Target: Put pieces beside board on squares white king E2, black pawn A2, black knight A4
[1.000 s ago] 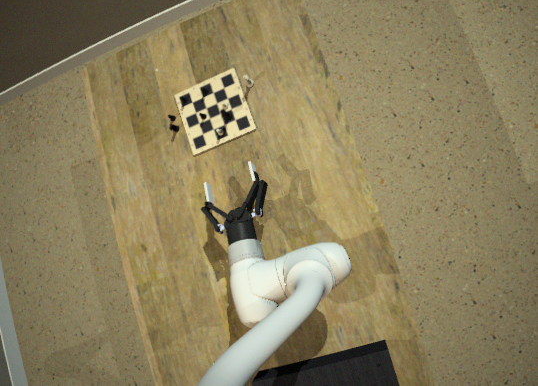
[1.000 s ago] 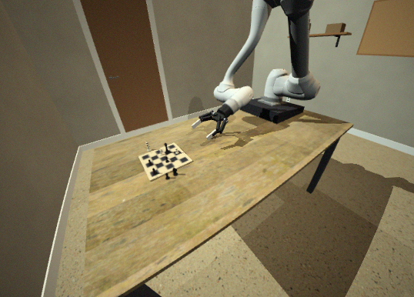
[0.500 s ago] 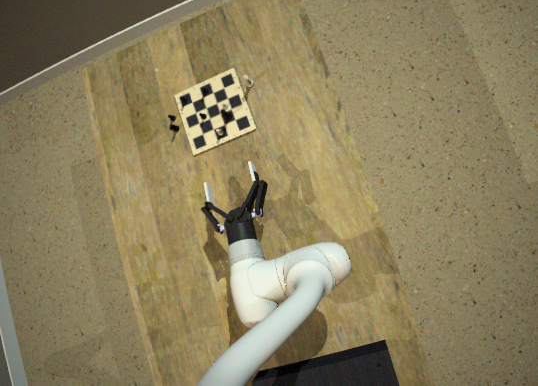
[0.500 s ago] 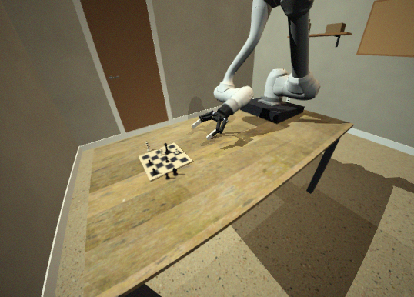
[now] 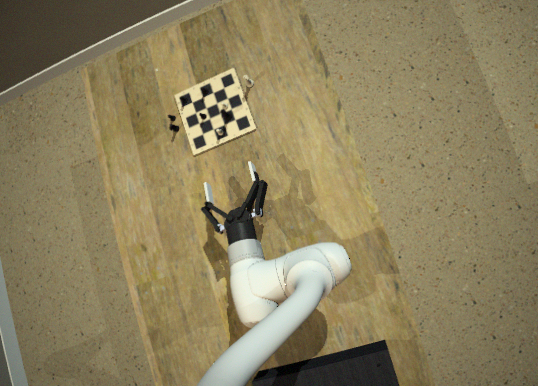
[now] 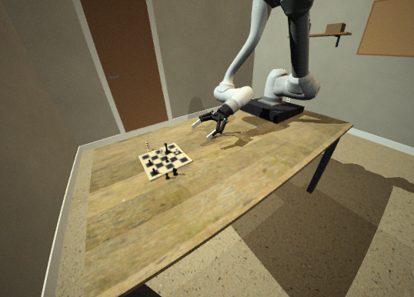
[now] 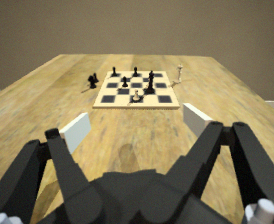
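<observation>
The white king [image 5: 248,81] [image 6: 148,145] [image 7: 178,73] stands on the table just off the board's right side in the wrist view. The black knight [image 5: 174,128] [image 6: 175,171] [image 7: 92,81] and the smaller black pawn [image 5: 172,117] [image 6: 167,176] [image 7: 96,77] stand close together off the opposite side, the pawn farther from the arm. The board [image 5: 194,152] [image 6: 189,161] [image 7: 138,106] carries several pieces. My gripper [image 5: 228,173] [image 6: 201,131] [image 7: 135,116] is wide open and empty, above the table on the arm's side of the board, tilted toward it. The board's letters and numbers are too small to read.
On the board, a white piece [image 5: 220,131] [image 7: 136,95] stands in the row nearest my gripper, a tall black piece [image 6: 166,148] [image 7: 150,84] behind it. A black pawn [image 5: 203,116] [image 7: 125,81] stands toward the knight's side. The arm's dark base [image 6: 275,111] is at the table's far end.
</observation>
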Action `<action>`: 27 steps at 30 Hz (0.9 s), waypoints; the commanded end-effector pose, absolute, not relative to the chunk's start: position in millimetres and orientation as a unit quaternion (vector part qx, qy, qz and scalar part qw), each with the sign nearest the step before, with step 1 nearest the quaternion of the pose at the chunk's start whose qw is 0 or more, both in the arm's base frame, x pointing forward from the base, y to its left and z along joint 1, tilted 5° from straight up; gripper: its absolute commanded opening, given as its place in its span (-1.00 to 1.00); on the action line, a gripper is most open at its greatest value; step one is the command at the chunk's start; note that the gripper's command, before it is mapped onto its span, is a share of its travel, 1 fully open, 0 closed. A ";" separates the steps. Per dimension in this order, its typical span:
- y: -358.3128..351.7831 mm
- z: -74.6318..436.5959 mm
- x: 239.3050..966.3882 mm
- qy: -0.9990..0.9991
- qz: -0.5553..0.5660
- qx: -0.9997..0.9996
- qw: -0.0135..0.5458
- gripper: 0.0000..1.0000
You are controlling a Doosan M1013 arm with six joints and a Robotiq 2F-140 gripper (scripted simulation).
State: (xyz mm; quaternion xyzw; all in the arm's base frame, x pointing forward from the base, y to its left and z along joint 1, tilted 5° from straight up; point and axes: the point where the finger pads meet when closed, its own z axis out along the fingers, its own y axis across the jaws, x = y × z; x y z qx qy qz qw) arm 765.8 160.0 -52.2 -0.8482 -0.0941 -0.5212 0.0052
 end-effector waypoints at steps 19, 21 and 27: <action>161.6 11.2 771.4 -0.093 -0.521 -0.848 0.005 1.00; 161.9 22.3 772.4 -0.093 -0.521 -0.848 0.005 1.00; 162.2 36.2 773.6 -0.093 -0.521 -0.848 0.005 1.00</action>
